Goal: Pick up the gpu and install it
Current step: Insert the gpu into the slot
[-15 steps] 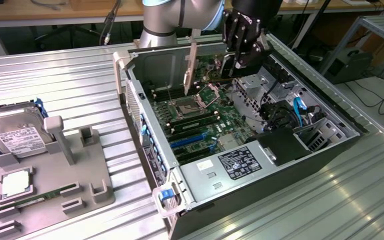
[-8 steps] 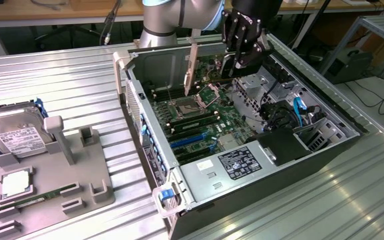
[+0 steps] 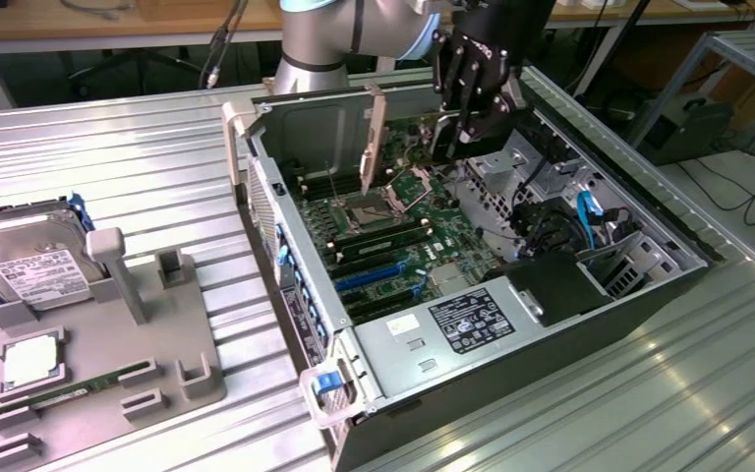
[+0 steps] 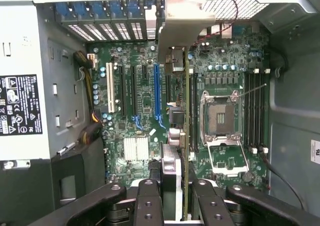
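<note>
Gripper (image 4: 175,188) clamped narrow on gpu (image 4: 186,111), card edge-on above motherboard (image 4: 140,116) inside open case (image 3: 549,393). Install step in hand, card apparently unseated. Seating likely demands edge square over slot and a straight descent.

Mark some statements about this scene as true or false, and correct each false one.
1. The gripper is shut on the gpu. True.
2. The hard drive lies inside the computer case. False: it rests on the grey holder outside the case, at the exterior view's left.
3. The case is open, with the motherboard exposed. True.
4. The green memory stick is plugged into the motherboard. False: it lies on the grey holder.
</note>
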`<state>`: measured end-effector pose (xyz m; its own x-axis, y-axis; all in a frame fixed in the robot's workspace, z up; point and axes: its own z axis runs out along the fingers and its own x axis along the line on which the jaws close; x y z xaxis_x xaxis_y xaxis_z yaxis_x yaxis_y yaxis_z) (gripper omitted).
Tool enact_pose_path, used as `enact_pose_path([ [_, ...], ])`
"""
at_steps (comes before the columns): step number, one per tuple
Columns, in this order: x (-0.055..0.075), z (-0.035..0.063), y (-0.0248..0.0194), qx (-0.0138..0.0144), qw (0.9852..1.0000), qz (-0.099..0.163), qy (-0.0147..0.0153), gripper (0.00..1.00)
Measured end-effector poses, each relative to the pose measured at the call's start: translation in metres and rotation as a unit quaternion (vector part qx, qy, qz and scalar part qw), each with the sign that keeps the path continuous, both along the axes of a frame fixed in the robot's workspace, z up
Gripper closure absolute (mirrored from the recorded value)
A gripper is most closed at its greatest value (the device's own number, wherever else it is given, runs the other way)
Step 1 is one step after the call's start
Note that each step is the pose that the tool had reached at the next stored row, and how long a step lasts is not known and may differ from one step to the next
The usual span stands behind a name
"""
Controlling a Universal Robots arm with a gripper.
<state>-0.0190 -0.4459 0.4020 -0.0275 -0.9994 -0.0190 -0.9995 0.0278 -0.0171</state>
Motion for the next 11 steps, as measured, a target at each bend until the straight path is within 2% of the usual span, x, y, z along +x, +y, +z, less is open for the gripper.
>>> enact_pose_path([
  [3, -0.0001, -0.0025, 0.0, -0.0004, 1.0, 0.001, 0.0018, 0.71],
  [11, -0.0004, -0.0032, 0.0, -0.0009, 1.0, 0.001, 0.0027, 0.71],
])
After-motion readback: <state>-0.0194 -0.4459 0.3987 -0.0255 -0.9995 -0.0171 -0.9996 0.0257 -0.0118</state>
